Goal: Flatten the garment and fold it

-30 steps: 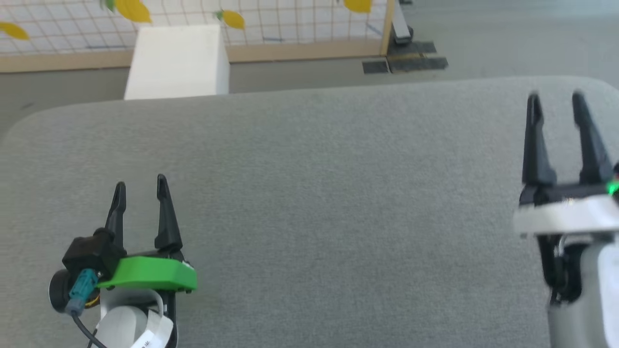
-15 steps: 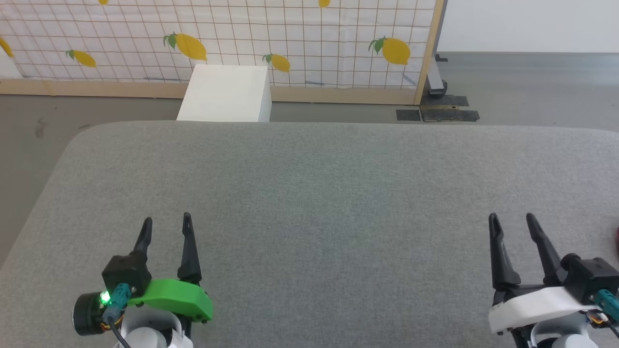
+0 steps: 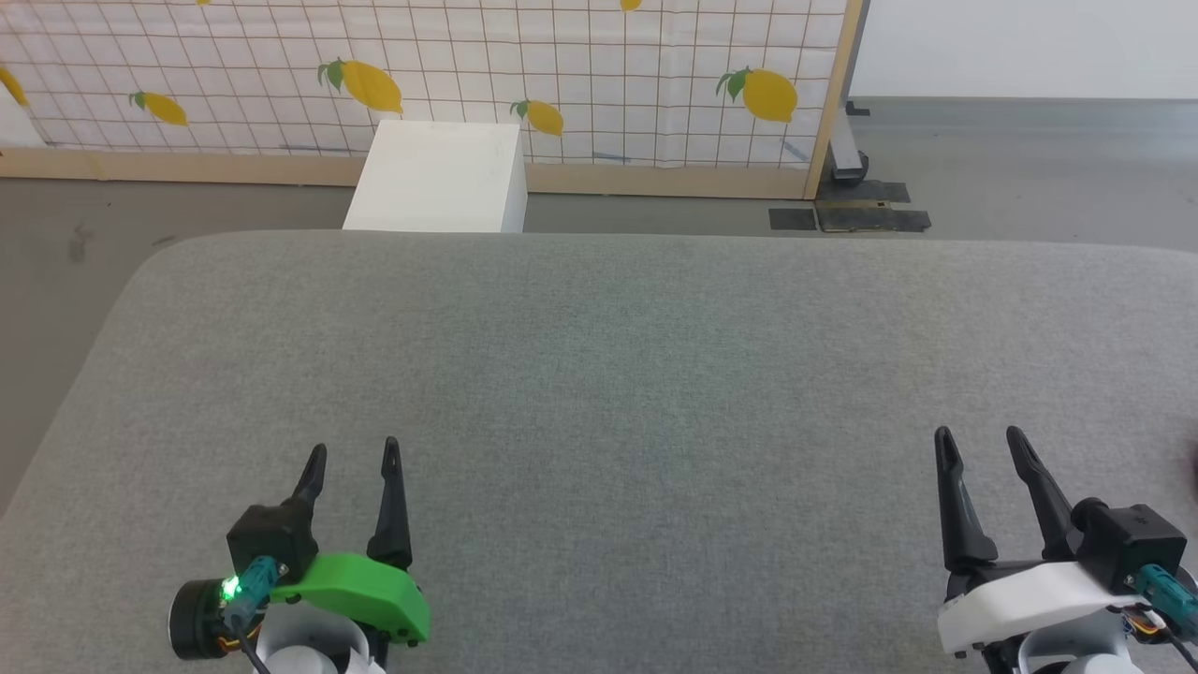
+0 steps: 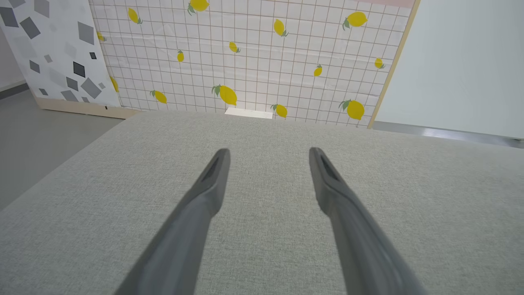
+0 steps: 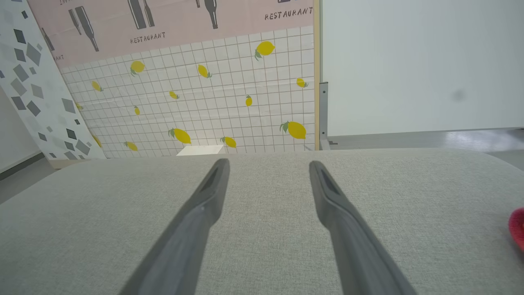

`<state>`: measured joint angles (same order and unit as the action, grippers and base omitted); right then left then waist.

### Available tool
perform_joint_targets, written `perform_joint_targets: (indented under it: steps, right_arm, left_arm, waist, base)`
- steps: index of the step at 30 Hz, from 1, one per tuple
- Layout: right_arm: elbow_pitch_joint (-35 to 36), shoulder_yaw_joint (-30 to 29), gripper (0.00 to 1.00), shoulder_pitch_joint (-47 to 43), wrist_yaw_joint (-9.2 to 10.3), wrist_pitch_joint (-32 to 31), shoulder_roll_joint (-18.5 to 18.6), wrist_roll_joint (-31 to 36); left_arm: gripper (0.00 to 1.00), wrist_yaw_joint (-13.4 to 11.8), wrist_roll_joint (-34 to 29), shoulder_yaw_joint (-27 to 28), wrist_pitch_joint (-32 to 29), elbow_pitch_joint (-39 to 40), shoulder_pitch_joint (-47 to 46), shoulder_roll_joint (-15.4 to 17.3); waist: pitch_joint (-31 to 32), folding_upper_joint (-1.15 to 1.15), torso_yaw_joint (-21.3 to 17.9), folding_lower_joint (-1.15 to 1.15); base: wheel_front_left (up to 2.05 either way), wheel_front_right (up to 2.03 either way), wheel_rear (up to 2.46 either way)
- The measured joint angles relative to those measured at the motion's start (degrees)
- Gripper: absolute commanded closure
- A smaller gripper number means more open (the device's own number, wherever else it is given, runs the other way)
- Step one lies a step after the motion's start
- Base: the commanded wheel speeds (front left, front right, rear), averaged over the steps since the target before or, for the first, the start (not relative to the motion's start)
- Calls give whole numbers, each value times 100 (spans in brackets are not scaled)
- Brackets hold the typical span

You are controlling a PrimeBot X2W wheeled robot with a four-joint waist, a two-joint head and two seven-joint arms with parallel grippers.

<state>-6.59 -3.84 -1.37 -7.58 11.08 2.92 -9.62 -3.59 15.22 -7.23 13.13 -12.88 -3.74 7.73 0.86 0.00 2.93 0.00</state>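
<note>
Since the garment (image 5: pixel 517 228) shows as no more than a red, soft-looking sliver at the far right edge of the right wrist view, lying on the grey padded surface (image 5: pixel 430 196), its creases cannot be judged. The main risk is therefore a blind reach: the right gripper (image 3: pixel 979 432), at the lower right of the head view, could pinch a bunched fold or two layers at once and drag the cloth into a heap instead of spreading it. Limp fabric may also catch and skew on that woven, matte covering. Both it and the left gripper (image 3: pixel 354 447), lower left, have their slim dark fingers spread wide and empty. Beyond the surface's rounded far edge sit a plain white box (image 3: pixel 440 178) and a lemon-printed grid screen (image 3: pixel 580 65).
</note>
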Motion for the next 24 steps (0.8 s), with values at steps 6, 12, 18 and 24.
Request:
perform_joint_targets:
  steps: [6,12,18,24]
  right_arm:
    - [-9,-7,100,-3,0,0,1,0]
    - [-7,-3,100,-3,-1,-7,1,2]
    - [12,8,100,-3,-1,-57,1,12]
    - [34,26,100,-3,0,-109,1,66]
  left_arm:
    - [100,1,8,-45,5,-22,-7,-1]
    - [100,1,7,-51,-3,-10,-7,-4]
    - [100,2,-12,-24,-73,48,-6,-23]
    - [100,8,-87,25,-145,101,-4,-46]
  waist:
    - [-38,0,-24,0]
    - [-41,0,-32,0]
    - [-43,0,-45,0]
    - [-45,0,-58,0]
  base:
    - [0,0,0]
    - [0,0,0]
    - [0,0,0]
    - [0,0,0]
